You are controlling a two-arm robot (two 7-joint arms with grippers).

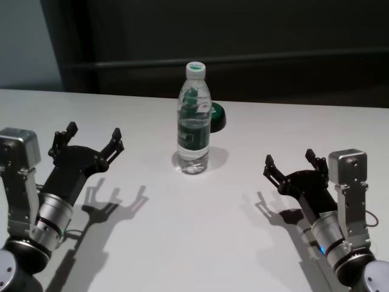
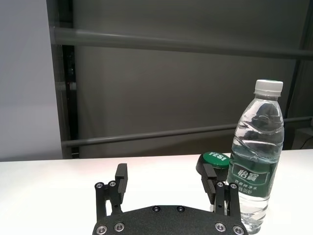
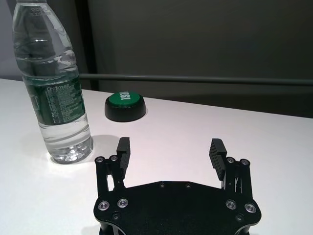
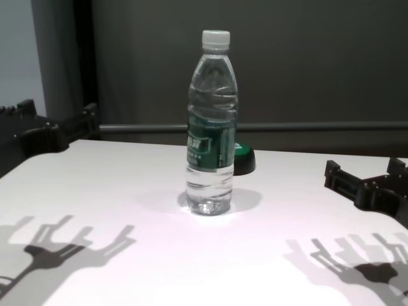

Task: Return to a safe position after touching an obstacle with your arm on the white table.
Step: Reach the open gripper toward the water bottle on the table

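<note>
Bottle (image 1: 194, 118), clear ribbed plastic, white screw cap, dark green label band: upright mid-table on smooth white table (image 1: 200, 243), touching neither arm. Low round black object with green top (image 1: 217, 115) just behind it, partly hidden by the bottle in head and chest views. Left gripper (image 1: 94, 139), black, fingers spread wide, empty, near left. Right gripper (image 1: 290, 162), likewise wide and empty, near right; both arms cut off at the frame edge.
</note>
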